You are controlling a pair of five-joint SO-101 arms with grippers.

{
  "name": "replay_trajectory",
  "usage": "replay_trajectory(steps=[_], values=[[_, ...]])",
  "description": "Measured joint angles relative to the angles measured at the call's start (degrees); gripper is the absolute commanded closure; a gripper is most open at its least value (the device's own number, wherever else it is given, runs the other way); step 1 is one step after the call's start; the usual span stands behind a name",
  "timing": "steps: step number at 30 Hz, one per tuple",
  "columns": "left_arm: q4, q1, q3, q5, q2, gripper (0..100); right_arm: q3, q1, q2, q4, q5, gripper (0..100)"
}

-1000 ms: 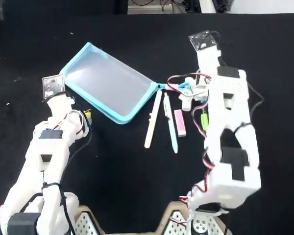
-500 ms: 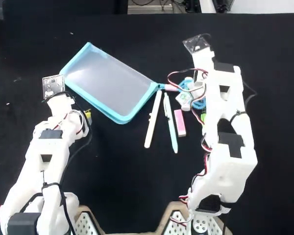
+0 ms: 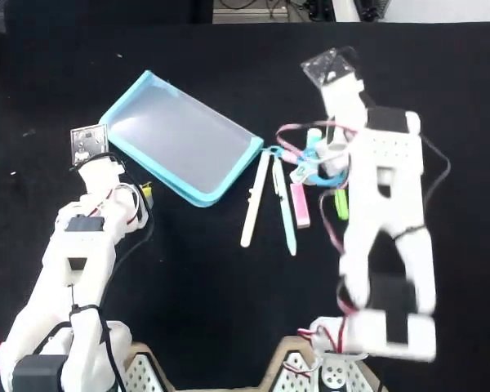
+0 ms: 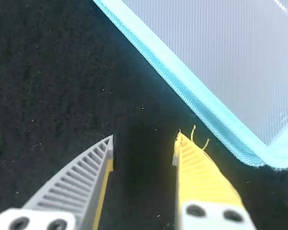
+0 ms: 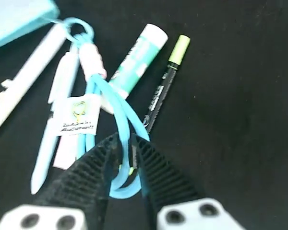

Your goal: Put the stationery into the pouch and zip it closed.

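R hand [image 5: 127, 140] pinching blue cord [image 5: 102, 93] | L hand [image 4: 143, 143] spread by pouch [image 4: 221, 62] | we shld pull straight, in line w/ pouch edge, L pinning it down

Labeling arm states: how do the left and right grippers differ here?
The left gripper is open and empty over bare table beside the pouch's edge; the right gripper is shut on the pouch's blue cord loop. The left gripper is grey and yellow, the right gripper black. Only the left sits low over the table.
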Motion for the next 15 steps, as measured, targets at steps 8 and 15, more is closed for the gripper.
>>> replay_trajectory(steps=[8, 15], values=[[0.00, 0.00, 0.00, 0.00, 0.00, 80, 20.57, -4.48, -26.02, 0.35, 0.09, 98.8], [0.00, 0.00, 0.00, 0.00, 0.00, 80, 38.95, -4.57, -47.30, 0.35, 3.87, 89.8]])
